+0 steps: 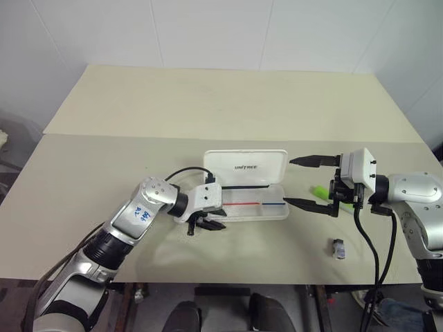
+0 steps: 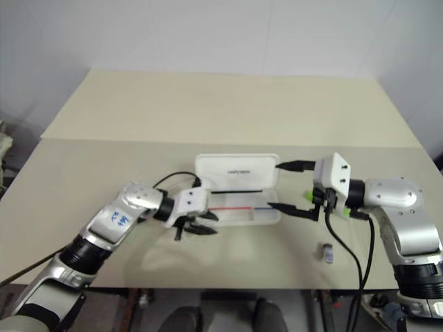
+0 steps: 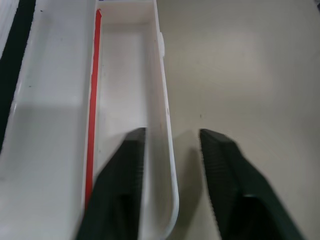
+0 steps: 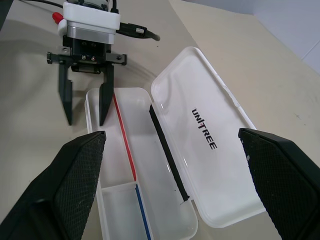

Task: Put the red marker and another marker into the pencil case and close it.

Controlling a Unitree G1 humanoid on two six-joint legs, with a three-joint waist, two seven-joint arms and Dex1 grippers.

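The white pencil case (image 1: 271,211) lies open mid-table, its "unitree" lid (image 4: 210,150) folded back and a red-and-blue stripe in the tray. My left gripper (image 4: 85,107) is open at the tray's left end. One finger (image 3: 122,185) is inside the tray and the other is outside, with the front wall between them. A small red tip (image 4: 56,17) pokes out behind that gripper's housing; I cannot tell if it is the red marker. My right gripper (image 1: 304,181) hovers open and empty off the case's right end. The light-green marker (image 1: 320,191) lies on the table just behind it.
A small grey stub (image 1: 338,247) sits near the table's front edge on the right. A black cable loops from my left wrist beside the case's left end. A raised board (image 1: 228,97) covers the back half of the table.
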